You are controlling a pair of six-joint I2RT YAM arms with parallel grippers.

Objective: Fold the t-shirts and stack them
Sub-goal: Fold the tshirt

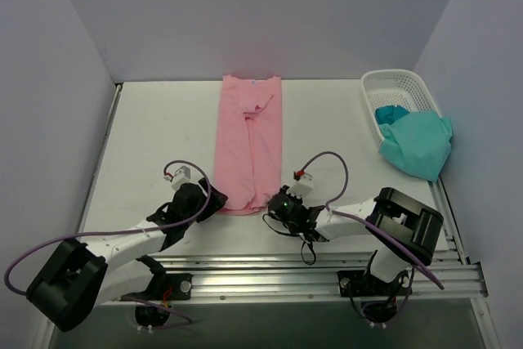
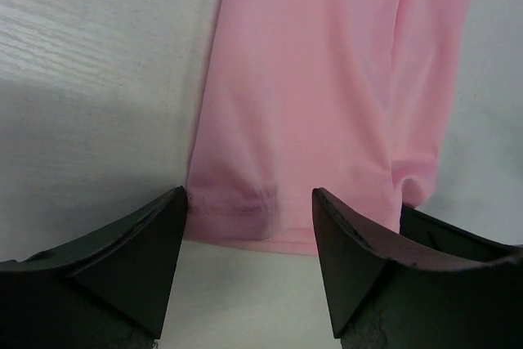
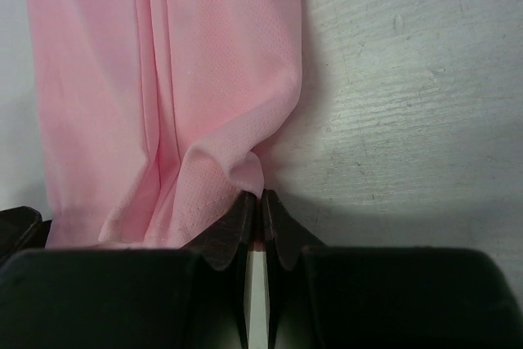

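The white lattice basket [image 1: 392, 75] sits at the far right corner of the table [image 1: 155, 136]. The teal shirt [image 1: 418, 146] lies crumpled partly inside it: a darker bunch rests in the basket, and most of the cloth spills over the near rim onto the table. The pink shirt [image 1: 249, 145] lies well apart from the basket, mid-table, folded lengthwise into a long narrow strip. Its collar end with the small pale label is at the far edge and its hem is nearest the arms. The sleeves are turned in on top, leaving a seam-like ridge down the middle. The left gripper [image 1: 214, 202] is low at the near left corner of the strip. Its fingers [image 2: 139, 259] stand wide apart, and the hem lies flat just ahead of them, held by neither. The right gripper [image 1: 270, 206] is at the near right corner with its fingers [image 3: 233, 230] pressed together. The pink hem puckers up into a small fold right at their tips, where the cloth looks pinched.
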